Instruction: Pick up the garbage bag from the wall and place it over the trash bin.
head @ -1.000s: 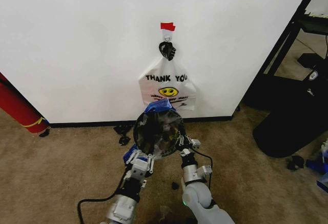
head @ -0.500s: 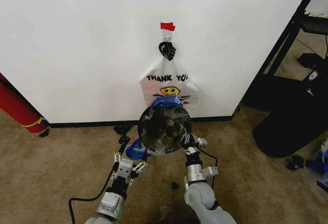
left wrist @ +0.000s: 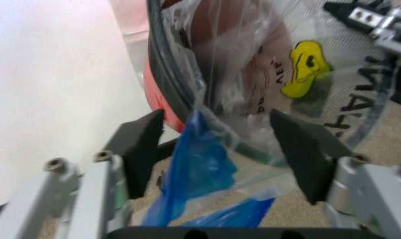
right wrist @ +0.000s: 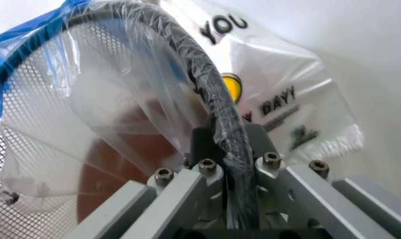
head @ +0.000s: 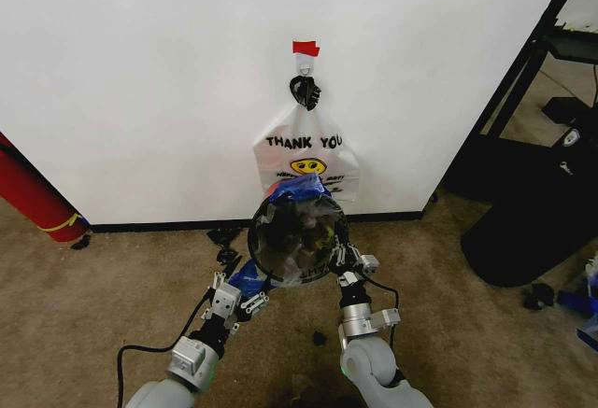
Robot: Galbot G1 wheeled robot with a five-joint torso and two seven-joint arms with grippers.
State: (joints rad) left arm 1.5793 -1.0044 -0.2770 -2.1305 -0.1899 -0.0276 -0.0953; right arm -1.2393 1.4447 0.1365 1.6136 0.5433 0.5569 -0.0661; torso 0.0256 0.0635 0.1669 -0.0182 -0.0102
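Observation:
The trash bin [head: 297, 240] is held off the carpet, tilted with its mouth toward me, in front of the wall [head: 140, 81]. The garbage bag [head: 313, 226], translucent with blue patches, is stretched over its rim. My right gripper [head: 348, 260] is shut on the bin's rim [right wrist: 214, 94] through the plastic, seen close as right gripper [right wrist: 220, 144]. My left gripper [head: 234, 296] stands open just below the bin's lower left edge. In the left wrist view a blue patch [left wrist: 200, 169] of the bag hangs between the left gripper's [left wrist: 217, 149] spread fingers, untouched by the pads.
A translucent "THANK YOU" bag [head: 306, 161] hangs from a hook [head: 305, 91] under red tape [head: 305, 49]. A red cylinder [head: 33, 198] leans at the left. A large black bulk [head: 533, 231] and a black frame [head: 523, 63] stand right. Small dark bits [head: 224, 240] lie by the baseboard.
My left gripper has let go of the bin's edge, opened and dropped back toward me, then edged closer again. The bin has shifted slightly right in the right gripper.

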